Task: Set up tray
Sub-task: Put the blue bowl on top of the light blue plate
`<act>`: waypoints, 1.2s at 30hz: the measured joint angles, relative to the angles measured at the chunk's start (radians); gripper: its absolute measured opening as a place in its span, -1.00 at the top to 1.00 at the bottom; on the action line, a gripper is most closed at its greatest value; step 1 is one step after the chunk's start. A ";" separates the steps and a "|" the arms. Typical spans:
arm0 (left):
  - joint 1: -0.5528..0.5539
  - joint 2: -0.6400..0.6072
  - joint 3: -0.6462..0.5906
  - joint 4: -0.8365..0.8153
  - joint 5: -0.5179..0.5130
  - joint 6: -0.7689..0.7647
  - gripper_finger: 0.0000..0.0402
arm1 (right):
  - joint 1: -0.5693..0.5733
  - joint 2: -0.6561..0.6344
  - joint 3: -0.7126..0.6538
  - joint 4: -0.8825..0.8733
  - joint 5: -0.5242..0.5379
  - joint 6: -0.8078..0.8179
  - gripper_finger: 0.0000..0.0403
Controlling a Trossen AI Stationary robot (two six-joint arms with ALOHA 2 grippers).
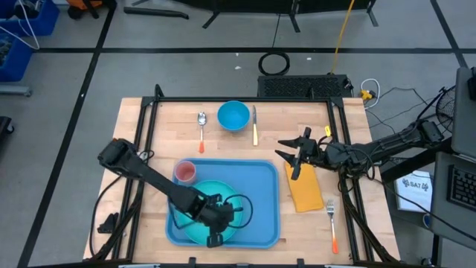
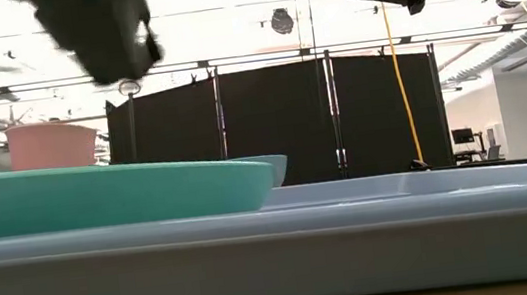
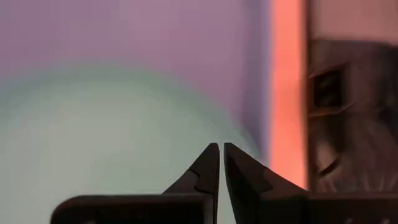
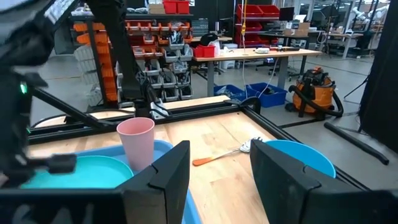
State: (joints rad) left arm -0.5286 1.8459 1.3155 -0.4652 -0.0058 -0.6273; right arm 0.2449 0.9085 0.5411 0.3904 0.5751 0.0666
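Note:
The light-blue tray (image 1: pixel 260 186) lies at the table's near middle. A teal plate (image 1: pixel 195 231) rests flat in its near-left part (image 2: pixel 98 193), and a pink cup (image 1: pixel 184 173) stands upright in its far-left corner. My left gripper (image 1: pixel 214 237) hangs shut above the plate's near edge, clear of it in the low view (image 2: pixel 103 31); its tips meet in the left wrist view (image 3: pixel 221 149). My right gripper (image 1: pixel 285 149) is open, raised above the table right of the tray, over the far end of the orange-yellow napkin (image 1: pixel 306 190).
A blue bowl (image 1: pixel 233 115) sits at the far middle, with an orange-handled spoon (image 1: pixel 201 130) on its left and a knife (image 1: pixel 254 125) on its right. A fork (image 1: pixel 332 223) lies near the right edge. Black frame rails (image 1: pixel 342 141) border the table.

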 joint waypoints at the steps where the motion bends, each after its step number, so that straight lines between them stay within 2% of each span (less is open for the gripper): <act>1: -0.001 -0.022 0.000 0.007 -0.022 0.019 0.86 | 0.000 0.000 0.000 0.001 0.000 0.000 0.22; 4: -0.002 -0.098 -0.002 -0.019 -0.124 0.093 0.86 | -0.007 0.000 0.000 0.004 0.001 0.000 0.22; 9: 0.010 -0.239 -0.004 -0.047 -0.369 0.279 0.85 | -0.042 0.007 0.000 0.017 0.004 -0.001 0.22; 11: 0.034 -0.301 -0.019 -0.047 -0.424 0.357 0.85 | -0.055 0.010 0.000 0.022 0.002 -0.001 0.22; 13: 0.091 -0.373 -0.051 0.003 -0.434 0.419 0.85 | -0.062 0.012 0.000 0.020 0.001 0.000 0.22; 15: 0.187 -0.451 -0.112 0.043 -0.376 0.462 0.85 | -0.063 0.012 0.000 0.016 0.001 0.000 0.22; 18: 0.394 -0.558 -0.228 0.083 -0.210 0.469 0.85 | -0.063 0.012 0.000 0.008 0.000 -0.001 0.22; 21: 0.632 -0.641 -0.323 0.125 -0.067 0.394 0.85 | -0.062 0.012 0.000 -0.013 0.000 -0.001 0.22; 24: 0.839 -0.674 -0.361 0.135 0.080 0.269 0.85 | -0.063 0.012 0.000 -0.028 0.003 -0.002 0.22; 27: 1.007 -0.659 -0.365 0.118 0.223 0.179 0.85 | -0.063 0.012 0.000 -0.024 0.012 -0.009 0.22; 29: 1.081 -0.615 -0.352 0.131 0.277 0.160 0.85 | -0.063 0.012 0.000 -0.021 0.027 -0.022 0.22; 32: 1.170 -0.533 -0.330 0.101 0.341 0.153 0.84 | -0.063 0.012 0.000 -0.021 0.031 -0.030 0.22; 36: 1.228 -0.409 -0.262 0.110 0.442 0.158 0.82 | -0.063 0.012 0.000 -0.021 0.031 -0.029 0.22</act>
State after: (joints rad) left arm 0.6994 1.4367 1.0539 -0.3553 0.4363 -0.4698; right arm 0.1818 0.9207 0.5411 0.3691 0.6056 0.0375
